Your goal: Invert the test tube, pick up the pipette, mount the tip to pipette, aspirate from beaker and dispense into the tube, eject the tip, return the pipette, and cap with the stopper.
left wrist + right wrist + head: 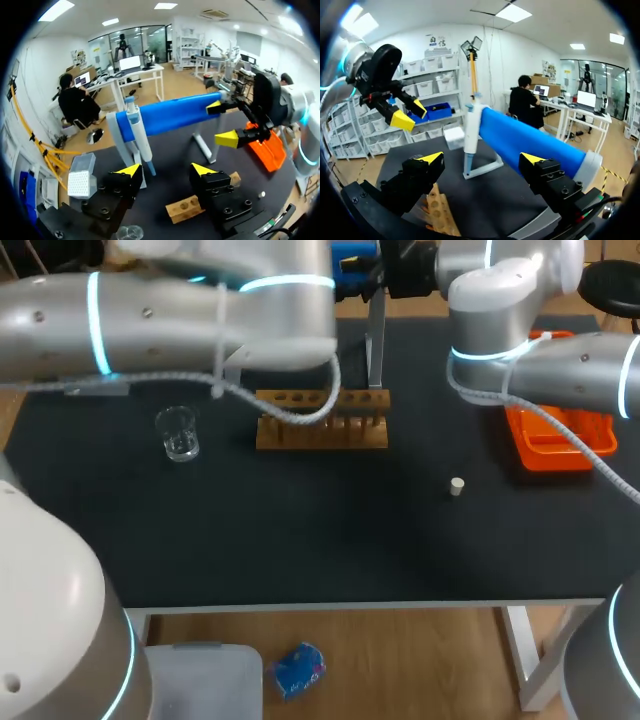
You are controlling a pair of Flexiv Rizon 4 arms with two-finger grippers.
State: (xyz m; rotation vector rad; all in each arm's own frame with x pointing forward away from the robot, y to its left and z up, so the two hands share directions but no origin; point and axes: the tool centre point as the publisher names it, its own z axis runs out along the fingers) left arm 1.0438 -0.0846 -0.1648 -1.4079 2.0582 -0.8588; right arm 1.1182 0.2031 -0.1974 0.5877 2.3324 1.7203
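The white pipette [138, 134] hangs upright on its stand [376, 340], beside one end of a blue cylinder [170, 115] that lies across the stand's top. My left gripper [165, 170] is open, a short way in front of the pipette, with nothing between its fingers. My right gripper [481, 159] faces the pipette [471, 131] from the opposite side, wide open and empty. The wooden tube rack [321, 421] stands mid-table below both grippers. A glass beaker [179, 434] stands to its left and a small pale stopper [456, 486] lies to its right. I cannot make out the test tube.
An orange tray [556, 443] sits at the right, under my right arm. A white tip box [81, 176] stands at the back left beyond the stand. Cables hang from both arms over the rack and the tray.
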